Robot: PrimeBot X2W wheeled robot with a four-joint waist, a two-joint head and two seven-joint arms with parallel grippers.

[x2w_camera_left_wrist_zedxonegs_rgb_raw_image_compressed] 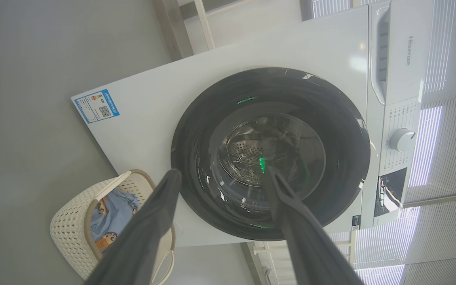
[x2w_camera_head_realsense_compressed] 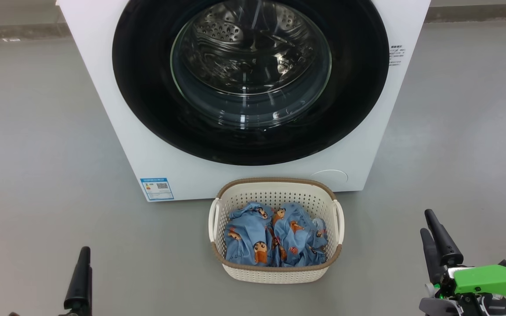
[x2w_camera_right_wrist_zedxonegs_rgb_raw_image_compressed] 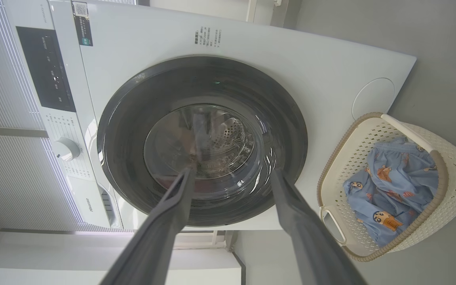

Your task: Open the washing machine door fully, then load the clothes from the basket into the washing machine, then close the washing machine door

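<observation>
Starting at the left of the head view, the left end effector [x2w_camera_left_wrist_zedxonegs_rgb_raw_image_compressed: 222, 172] hangs low over the grey floor [x2w_camera_head_realsense_compressed: 24, 175] with its two dark fingers spread wide, holding and touching nothing. Its wrist view looks between those fingers straight at the washing machine door [x2w_camera_head_realsense_compressed: 147, 109]. That door sits shut in the front of the washing machine [x2w_camera_head_realsense_compressed: 117, 131], ahead of and above both end effectors and centred between them. Its black rim lies flush against the white panel, and the steel drum shows through the glass bowl. No handle or hinge side can be made out, so I cannot tell which edge swings free. Below the door, just in front of the machine, the basket [x2w_camera_head_realsense_compressed: 275, 274] stands on the floor with its long axis running side to side. The clothes [x2w_camera_head_realsense_compressed: 275, 239] lie bunched inside it, below the rim. Further right, the right end effector [x2w_camera_head_realsense_compressed: 427, 221] is likewise fully spread and empty, well apart from the basket. It reaches somewhat further forward than the left, so it looks the nearer arm for opening the door, which is not yet begun.
</observation>
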